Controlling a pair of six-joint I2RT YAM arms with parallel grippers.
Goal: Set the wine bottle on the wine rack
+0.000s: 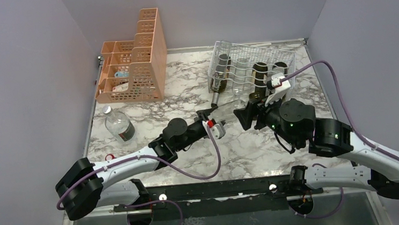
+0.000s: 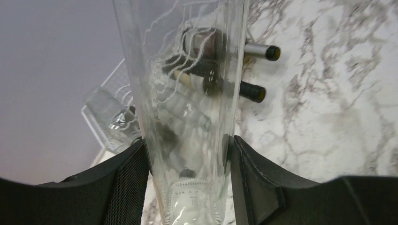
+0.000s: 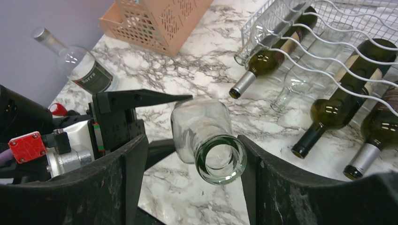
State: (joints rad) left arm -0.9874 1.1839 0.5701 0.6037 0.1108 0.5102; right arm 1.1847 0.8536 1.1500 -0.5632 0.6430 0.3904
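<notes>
A clear glass wine bottle (image 1: 223,112) hangs tilted, mouth end higher, above the marble table, between both grippers. My left gripper (image 1: 208,116) is shut on its body (image 2: 187,93), one pad on each side. My right gripper (image 1: 244,115) is open around the bottle's neck; the open mouth (image 3: 220,159) sits between its fingers, close to the right finger (image 3: 263,164) and apart from the left one. The silvery wire wine rack (image 1: 284,52) stands behind at the back right. It also shows in the right wrist view (image 3: 263,18) and the left wrist view (image 2: 110,110).
The rack holds several dark green bottles (image 3: 338,98) and a clear one, necks pointing forward. A peach perforated organizer (image 1: 147,52) stands at the back left. A clear bottle with a dark label (image 1: 119,125) stands upright at the left. Purple walls enclose the table.
</notes>
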